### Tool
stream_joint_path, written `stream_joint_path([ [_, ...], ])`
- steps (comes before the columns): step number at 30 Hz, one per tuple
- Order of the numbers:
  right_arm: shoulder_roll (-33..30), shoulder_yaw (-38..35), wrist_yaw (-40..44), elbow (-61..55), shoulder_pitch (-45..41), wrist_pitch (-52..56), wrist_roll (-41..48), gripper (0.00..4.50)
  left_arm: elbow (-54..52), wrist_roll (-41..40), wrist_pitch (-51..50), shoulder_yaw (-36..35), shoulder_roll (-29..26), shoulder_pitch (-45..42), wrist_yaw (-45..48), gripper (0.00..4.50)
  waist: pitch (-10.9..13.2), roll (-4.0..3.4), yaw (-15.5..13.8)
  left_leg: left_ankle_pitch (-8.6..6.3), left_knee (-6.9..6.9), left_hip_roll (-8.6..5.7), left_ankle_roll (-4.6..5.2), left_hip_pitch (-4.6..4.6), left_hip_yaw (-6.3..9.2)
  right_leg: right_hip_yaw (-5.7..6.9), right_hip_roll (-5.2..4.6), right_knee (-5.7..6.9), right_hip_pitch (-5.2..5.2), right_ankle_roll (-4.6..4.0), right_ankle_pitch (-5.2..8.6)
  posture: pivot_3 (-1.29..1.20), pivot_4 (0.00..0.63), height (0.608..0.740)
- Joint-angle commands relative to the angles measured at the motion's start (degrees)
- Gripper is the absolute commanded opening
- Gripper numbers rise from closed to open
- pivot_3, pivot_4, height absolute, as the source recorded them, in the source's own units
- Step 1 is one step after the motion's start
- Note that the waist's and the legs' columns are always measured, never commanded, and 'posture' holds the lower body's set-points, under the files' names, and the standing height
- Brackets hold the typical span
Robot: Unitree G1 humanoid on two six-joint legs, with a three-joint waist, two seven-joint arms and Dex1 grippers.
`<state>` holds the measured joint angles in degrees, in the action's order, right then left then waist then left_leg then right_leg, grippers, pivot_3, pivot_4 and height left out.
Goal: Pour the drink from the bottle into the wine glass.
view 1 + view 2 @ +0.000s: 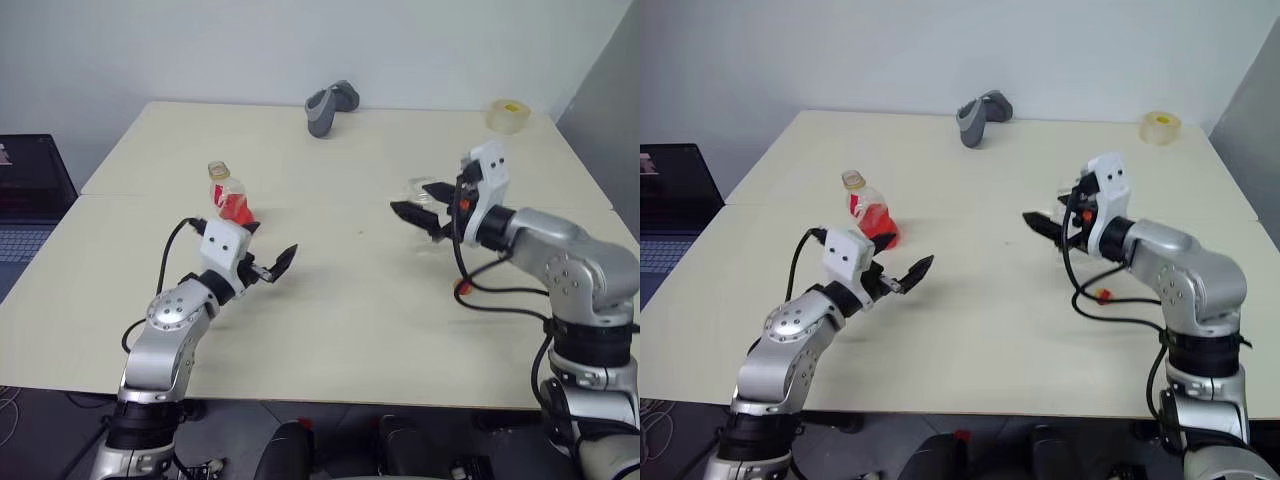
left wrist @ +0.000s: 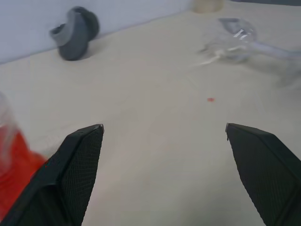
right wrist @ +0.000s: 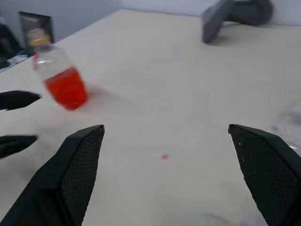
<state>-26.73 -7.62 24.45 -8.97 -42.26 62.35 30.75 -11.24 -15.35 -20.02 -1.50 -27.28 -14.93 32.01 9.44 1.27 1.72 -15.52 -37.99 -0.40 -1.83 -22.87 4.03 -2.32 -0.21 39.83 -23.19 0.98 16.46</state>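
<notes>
At the far left edge, off the table [image 1: 330, 340], sits a dark laptop [image 1: 25, 210] whose screen shows nothing readable. On the pale table, toward its left side, the bottle [image 1: 868, 212] stands upright with its cap off, the drink [image 3: 67, 87] filling its lower part; its label carries red markings, but no word on it can be read. Just in front of the bottle and apart from it, the left gripper [image 1: 272, 264] hangs with its 2 black fingers spread wide, holding nothing. At the table's far edge, near the middle, lies a grey object [image 1: 330, 107]. A tiny red spot [image 2: 210, 99] marks the tabletop between the 2 arms. Further right, the right gripper [image 1: 1048, 222] also stands wide and empty. The wine glass [image 2: 235, 40] lies just behind its fingers, tipped on its side. At the far right corner rests a roll of clear tape [image 1: 509, 115].
</notes>
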Motion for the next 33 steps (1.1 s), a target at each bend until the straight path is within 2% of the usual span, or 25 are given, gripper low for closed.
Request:
stream_joint_path([
  [1, -1.37, -0.46, -4.24, 16.58, -10.66, 4.4, -4.17, 4.5, 2.08, 0.23, 1.07, 2.78, -1.05, -5.12, 4.8, 4.47, 0.02, -0.02, 0.07, 0.0, -0.01, -0.01, 0.0, 0.01, -0.09, -0.03, 0.0, 0.03, -0.03, -0.01, 0.0, 0.0, 0.15, 0.74],
  [8, -3.12, 10.62, 2.15, 46.82, -25.03, -5.57, -16.04, 4.5, 7.08, 2.26, 4.97, 5.53, -0.02, -8.88, 7.83, 4.47, 0.02, -0.04, 0.3, 0.0, 0.07, 0.03, 0.02, 0.02, -0.33, -0.09, 0.01, -0.02, -0.11, -0.01, 0.0, 0.0, 0.15, 0.74],
  [13, -0.48, 15.86, 7.56, 66.45, -32.84, -15.5, -23.61, 4.5, 8.71, 3.17, 6.62, 6.75, 1.27, -10.33, 8.33, 4.47, 0.03, -0.05, 0.22, -0.01, 0.02, 0.01, 0.03, 0.0, -0.47, -0.16, -0.02, 0.0, -0.15, -0.01, -0.01, 0.0, 0.15, 0.74],
  [18, 2.44, 17.49, 11.26, 75.83, -36.86, -20.73, -28.25, 4.5, 9.27, 3.75, 7.24, 6.85, 1.67, -10.8, 8.28, 4.47, 0.04, -0.06, 0.25, -0.01, 0.04, 0.04, 0.03, 0.01, -0.44, -0.15, -0.02, 0.03, -0.17, -0.01, -0.01, 0.0, 0.15, 0.74],
  [25, 4.87, 20.46, 12.38, 81.46, -36.68, -26.79, -35.22, 4.5, 9.65, 4.48, 7.45, 7.16, 2.5, -11.3, 8.05, 4.47, 0.05, -0.08, 0.21, 0.0, 0.02, 0.02, 0.02, -0.01, -0.39, -0.15, -0.03, 0.05, -0.18, -0.01, -0.01, 0.0, 0.15, 0.74],
  [28, 5.34, 21.6, 12.93, 82.67, -36.92, -29.0, -37.92, 3.91, 9.82, 4.79, 7.59, 7.3, 2.86, -11.52, 8.05, 4.5, 0.05, -0.08, 0.19, 0.0, 0.02, 0.02, 0.01, 0.01, -0.39, -0.15, -0.03, 0.06, -0.18, -0.01, -0.01, 0.0, 0.15, 0.74],
  [31, 5.48, 22.03, 14.24, 83.21, -37.44, -30.62, -39.87, 2.87, 9.81, 5.08, 7.69, 7.44, 3.07, -11.57, 8.04, 4.5, 0.05, -0.08, 0.2, 0.0, 0.02, 0.02, 0.01, 0.01, -0.36, -0.15, -0.03, 0.08, -0.18, -0.01, -0.01, 0.0, 0.15, 0.74],
  [33, 5.47, 24.38, 18.07, 83.14, -37.99, -32.97, -42.52, 2.15, 10.09, 5.34, 7.9, 7.38, 3.07, -11.74, 8.1, 4.5, 0.05, -0.08, 0.22, 0.0, 0.02, 0.02, 0.01, 0.02, -0.36, -0.15, -0.03, 0.08, -0.18, -0.01, -0.01, 0.0, 0.15, 0.74],
])
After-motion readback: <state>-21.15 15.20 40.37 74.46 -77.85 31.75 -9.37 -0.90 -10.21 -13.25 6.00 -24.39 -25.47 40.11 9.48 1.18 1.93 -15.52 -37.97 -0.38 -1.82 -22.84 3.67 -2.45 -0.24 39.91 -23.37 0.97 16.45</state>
